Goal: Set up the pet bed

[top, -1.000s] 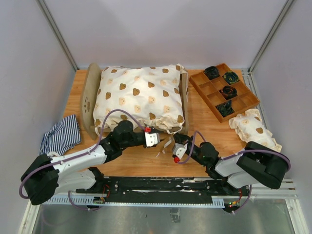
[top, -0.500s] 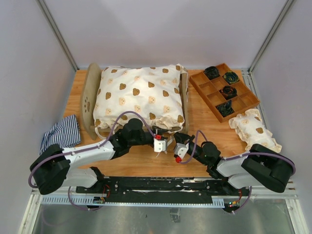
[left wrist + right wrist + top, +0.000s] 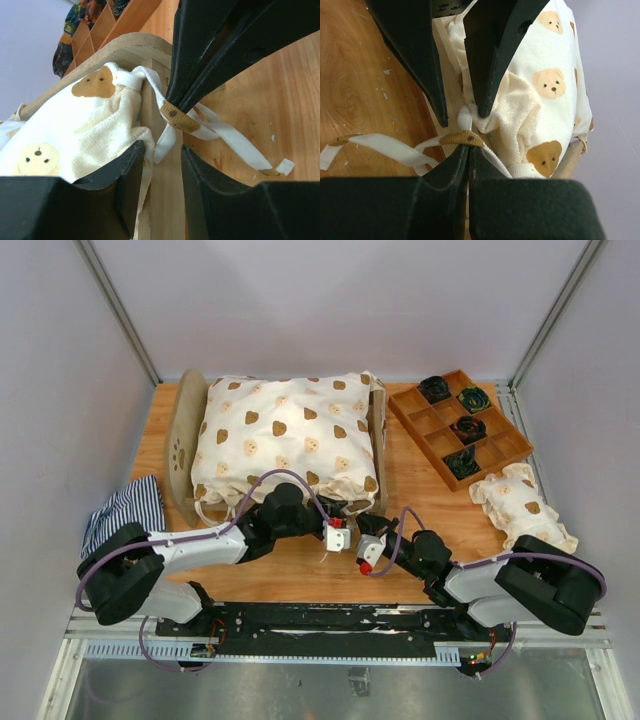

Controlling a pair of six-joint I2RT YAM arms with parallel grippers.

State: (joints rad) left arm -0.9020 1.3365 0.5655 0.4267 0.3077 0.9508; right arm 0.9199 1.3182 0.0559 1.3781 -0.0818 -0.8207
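The right claw [image 3: 468, 150] is clenched on a white tie [image 3: 230, 137] at the near right corner of the pet bed [image 3: 186, 430]; the left claw [image 3: 163, 150] is released, straddling that tie.

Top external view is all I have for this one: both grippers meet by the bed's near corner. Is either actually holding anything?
Observer: Yes. The right gripper is shut on a white tie strap, pinching it at a brown patch.
Operator: And the left one?
Observer: The left gripper is open. Its jaws stand either side of a hanging loop of that strap, with a clear gap.
Operator: Where does the strap come from?
Observer: It is knotted at the corner of the bear-print cushion, right against the pet bed frame.
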